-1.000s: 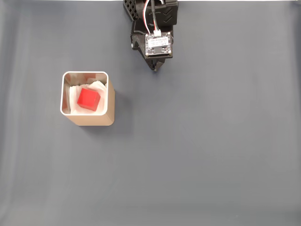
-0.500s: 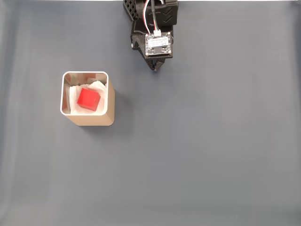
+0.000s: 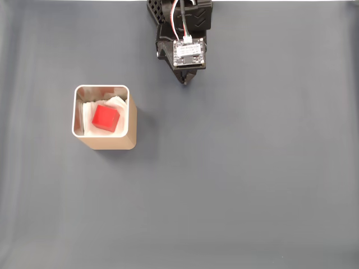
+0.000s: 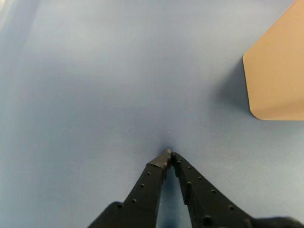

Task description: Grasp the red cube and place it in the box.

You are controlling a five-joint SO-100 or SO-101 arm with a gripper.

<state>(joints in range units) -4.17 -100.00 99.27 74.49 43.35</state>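
**Cube in the box, arm parked and idle**

In the fixed view, nothing has shifted over the last second: the arm sits in the same spot at the top edge, and the red cube (image 3: pixel 105 118) lies just where it did, inside the box (image 3: pixel 130 120) on crumpled white paper (image 3: pixel 87 115). That stillness, together with the cube's place, suggests the task is done and the arm has pulled back to rest. The hand (image 3: pixel 184 82) points down the picture, well apart from the box, which stands to its lower left. The box is a tan square tub with rounded corners and a pale, shiny rim; the cube is matte, sharp-edged and much smaller than the opening. The worktop (image 3: pixel 252 185) is covered with smooth grey cloth or mat showing only faint creases.

In the wrist view, the hand (image 4: pixel 170 157) is clenched on nothing: its two black fingers (image 4: pixel 147 183), dotted with small holes, meet at the tips over bare worktop (image 4: pixel 95 85), which reads bluish here. A flat tan wall of the box (image 4: pixel 278 71) with a rounded corner enters from the right edge, casting a soft shadow toward the hand.
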